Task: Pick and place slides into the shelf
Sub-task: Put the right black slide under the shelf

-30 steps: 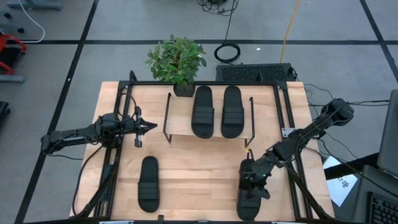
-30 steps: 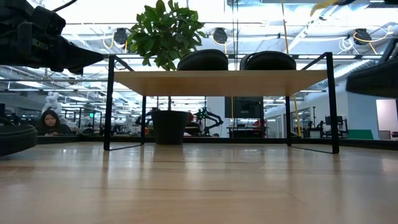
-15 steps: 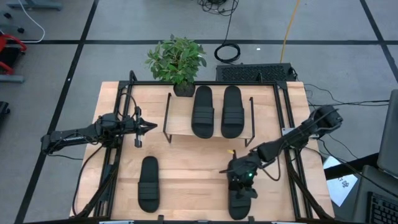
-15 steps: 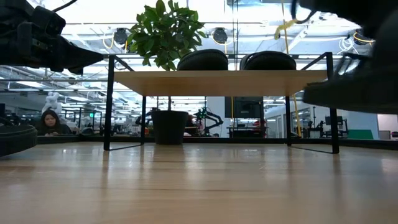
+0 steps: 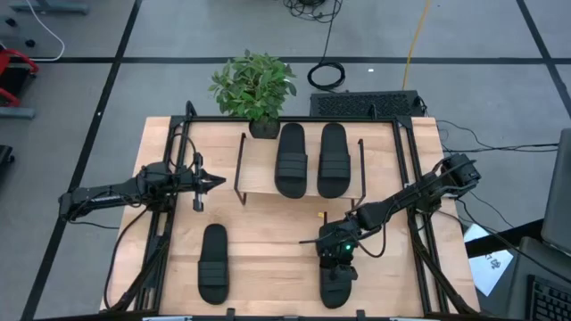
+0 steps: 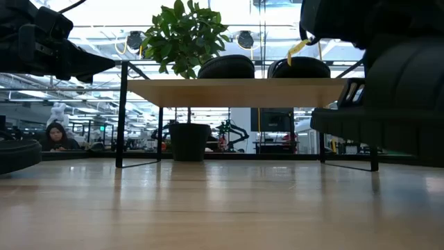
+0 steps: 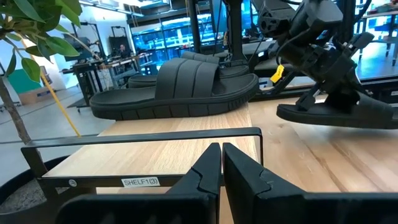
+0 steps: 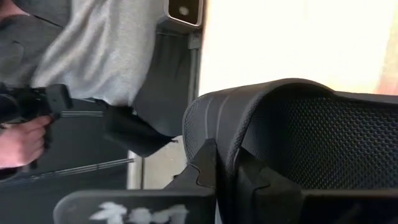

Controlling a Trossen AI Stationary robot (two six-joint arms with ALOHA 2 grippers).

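Observation:
The shelf [image 5: 259, 169] stands at the table's far middle, with two black slides [image 5: 291, 159] [image 5: 333, 159] lying side by side on its wood top. A third slide [image 5: 212, 263] lies sole down on the table at the near left. My right gripper [image 5: 336, 257] is shut on a fourth slide [image 5: 337, 283] over the table's near middle right, in front of the shelf. My left gripper [image 5: 219, 183] hovers shut beside the shelf's left end, touching nothing. My right gripper pinches the edge of the slide's ribbed strap [image 8: 231, 134], one finger [image 8: 205, 163] outside the strap and the other [image 8: 254, 171] under its arch. The fingers slant down from the table's far right. The slide [image 6: 388, 121] hangs about level, clear of the table.
A potted plant [image 5: 253, 85] stands behind the shelf's far left corner. Black rails [image 5: 410, 178] run along the table's left and right sides. A person's hand [image 8: 18, 140] and grey clothing show beyond the table's near edge in the right wrist view.
My right gripper has carried the slide from the table's near right toward the left and a little down, staying shut on the strap. The slide has stayed clear of the table and now hangs in front of the shelf's right half.

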